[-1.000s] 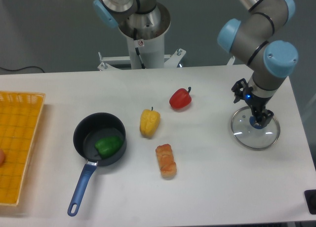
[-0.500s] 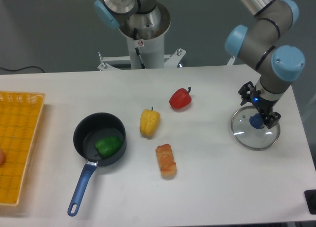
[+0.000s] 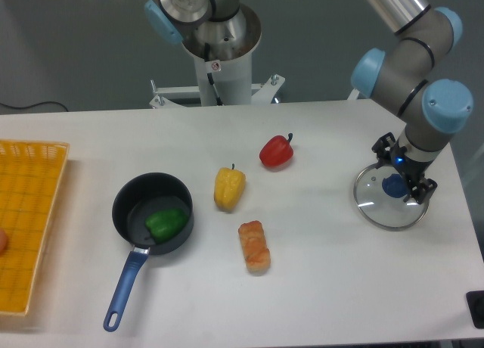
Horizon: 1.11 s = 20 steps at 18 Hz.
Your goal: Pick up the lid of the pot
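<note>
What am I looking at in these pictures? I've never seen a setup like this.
The machine is one robot arm. Its tool, on the right, has two fingers for grasping. A fixed camera gives this view, looking down at the table.

Under the tool lies a clear, round lid with a blue knob. Near the middle are a red pepper, a yellow pepper and a lumpy brown piece I can't name for certain. To the left, a black pan with a blue handle holds a green pepper. At the left edge is a yellow crate.

The fingers are apart, and nothing appears to be held.
</note>
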Each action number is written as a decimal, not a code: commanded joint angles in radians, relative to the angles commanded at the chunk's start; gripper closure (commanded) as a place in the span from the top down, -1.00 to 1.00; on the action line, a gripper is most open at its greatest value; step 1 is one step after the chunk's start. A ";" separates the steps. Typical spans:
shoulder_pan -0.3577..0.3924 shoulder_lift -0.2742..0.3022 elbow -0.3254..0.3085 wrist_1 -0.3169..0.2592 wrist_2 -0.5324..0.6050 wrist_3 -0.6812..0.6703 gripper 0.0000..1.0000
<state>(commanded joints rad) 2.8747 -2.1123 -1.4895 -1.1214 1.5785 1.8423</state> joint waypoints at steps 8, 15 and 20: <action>0.008 -0.017 -0.015 0.032 0.000 0.000 1.00; 0.011 -0.023 -0.021 0.035 0.002 -0.003 1.00; 0.014 -0.025 -0.034 0.044 0.000 -0.009 1.00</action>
<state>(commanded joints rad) 2.8885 -2.1368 -1.5232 -1.0769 1.5785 1.8331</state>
